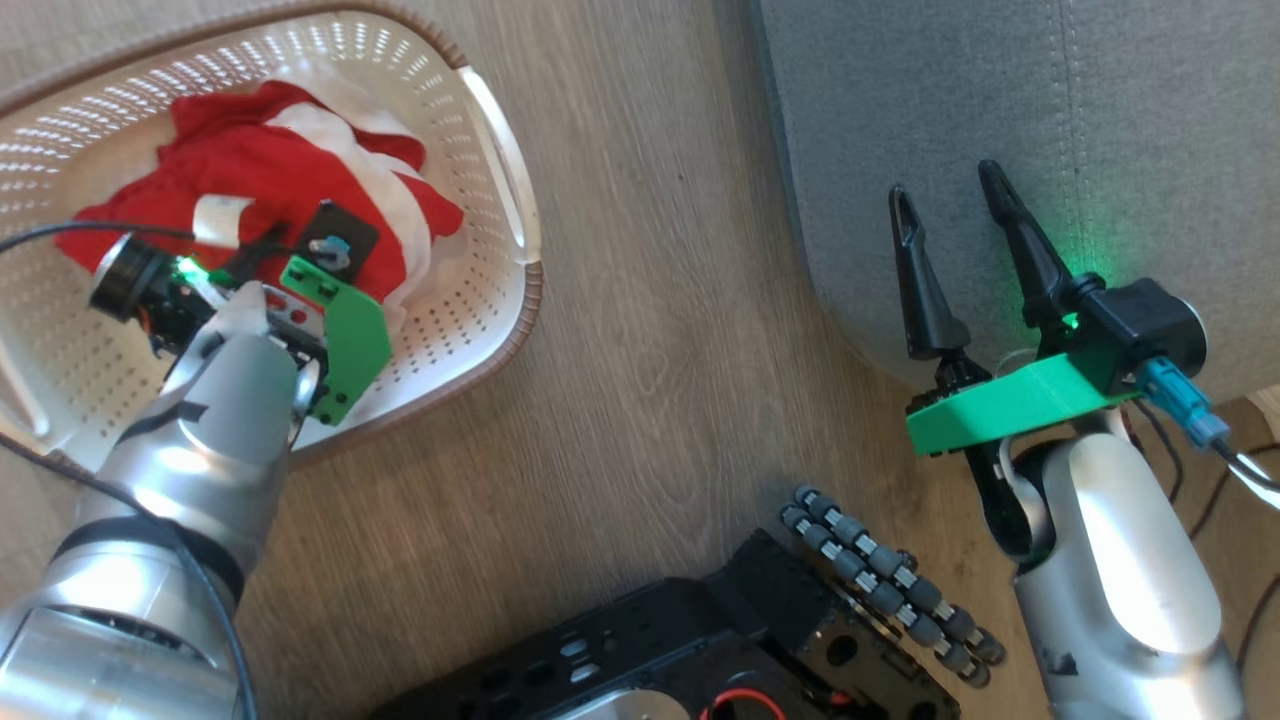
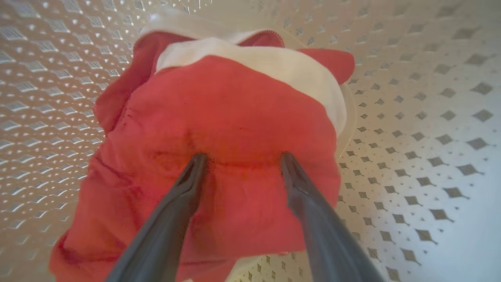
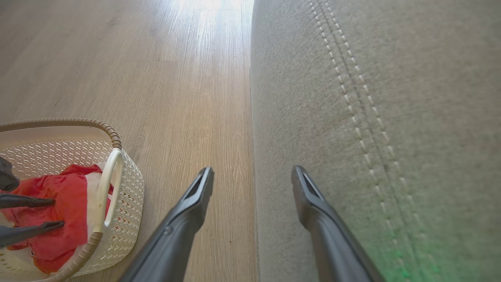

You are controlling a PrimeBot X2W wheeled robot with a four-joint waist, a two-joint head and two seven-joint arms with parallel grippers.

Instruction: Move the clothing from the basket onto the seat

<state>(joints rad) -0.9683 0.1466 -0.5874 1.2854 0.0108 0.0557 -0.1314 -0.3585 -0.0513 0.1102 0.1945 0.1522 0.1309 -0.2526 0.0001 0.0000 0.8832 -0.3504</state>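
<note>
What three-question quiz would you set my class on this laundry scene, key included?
1. True or false: the clothing lies on the seat, not in the basket.
2. Multiple choice: the left gripper, jaws open, has its fingertips on A) the seat; B) the clothing; C) the basket's rim.
3. Fill in: the open right gripper hangs at the edge of the ____.

Key: 1 false, it lies in the basket; 2 B; 3 seat.
</note>
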